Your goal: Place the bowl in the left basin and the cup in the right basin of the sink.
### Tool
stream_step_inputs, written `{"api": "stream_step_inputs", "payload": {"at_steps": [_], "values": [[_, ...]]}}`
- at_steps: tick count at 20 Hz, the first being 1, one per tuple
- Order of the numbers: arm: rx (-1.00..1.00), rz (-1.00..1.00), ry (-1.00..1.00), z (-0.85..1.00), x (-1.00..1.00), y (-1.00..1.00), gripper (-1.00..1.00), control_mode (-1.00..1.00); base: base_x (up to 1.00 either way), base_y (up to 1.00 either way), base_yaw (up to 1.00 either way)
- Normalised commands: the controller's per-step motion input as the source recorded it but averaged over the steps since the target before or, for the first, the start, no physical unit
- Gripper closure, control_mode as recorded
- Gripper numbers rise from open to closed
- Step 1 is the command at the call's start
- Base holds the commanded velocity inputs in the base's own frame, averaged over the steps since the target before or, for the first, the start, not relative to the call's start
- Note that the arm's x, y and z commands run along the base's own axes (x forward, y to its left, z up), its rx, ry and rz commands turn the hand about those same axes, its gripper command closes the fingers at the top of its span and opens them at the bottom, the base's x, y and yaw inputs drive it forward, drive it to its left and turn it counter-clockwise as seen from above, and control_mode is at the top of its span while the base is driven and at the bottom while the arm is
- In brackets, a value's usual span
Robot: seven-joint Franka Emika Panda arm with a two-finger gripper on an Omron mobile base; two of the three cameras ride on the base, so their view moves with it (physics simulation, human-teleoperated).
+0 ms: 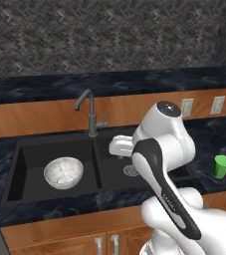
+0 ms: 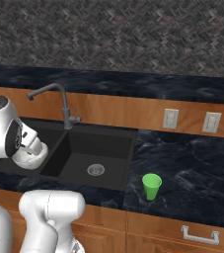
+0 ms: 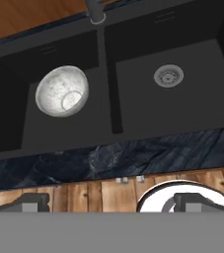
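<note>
While the bowl (image 1: 63,172) is sitting upright in the left basin (image 1: 32,159) of the sink (image 1: 15,167), the cup (image 1: 222,166) is standing on the dark counter (image 1: 209,137), well apart from the sink, out at about 3 o'clock from it in the left base view. In the right base view the cup (image 2: 151,186) is standing just past the right rim of the right basin (image 2: 108,148), at about 4 o'clock from the round silver drain (image 2: 95,170). The grey faucet (image 1: 88,112) is rising behind the wall between the two basins. In the hand view the gripper (image 3: 111,202) is hanging above the front edge of the sink with its jaws spread wide and nothing between them; the finger tips (image 3: 32,201) are looking dim at the bottom, so their exact shape is hard to tell. From there the bowl (image 3: 62,91) is lying at about 11 o'clock and the drain (image 3: 168,76) at about 1 o'clock. The white arm (image 1: 162,149) is covering part of the right basin in the left base view.
</note>
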Motion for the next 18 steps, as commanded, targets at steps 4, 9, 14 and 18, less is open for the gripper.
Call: {"api": "stream_step_inputs", "payload": {"at_steps": [4, 9, 14, 18], "values": [[0.00, 0.04, 0.00, 0.21, -0.17, -0.46, -1.00, -1.00, 0.00, 0.00, 0.00], [-0.01, 0.01, 0.02, 0.20, -0.13, -0.44, -1.00, -1.00, 0.00, 0.00, 0.00], [-0.02, 0.00, 0.04, 0.18, -0.11, -0.44, -1.00, -1.00, 0.00, 0.00, 0.00], [-0.03, 0.00, 0.06, 0.16, -0.10, -0.45, -1.00, -1.00, 0.00, 0.00, 0.00]]}}
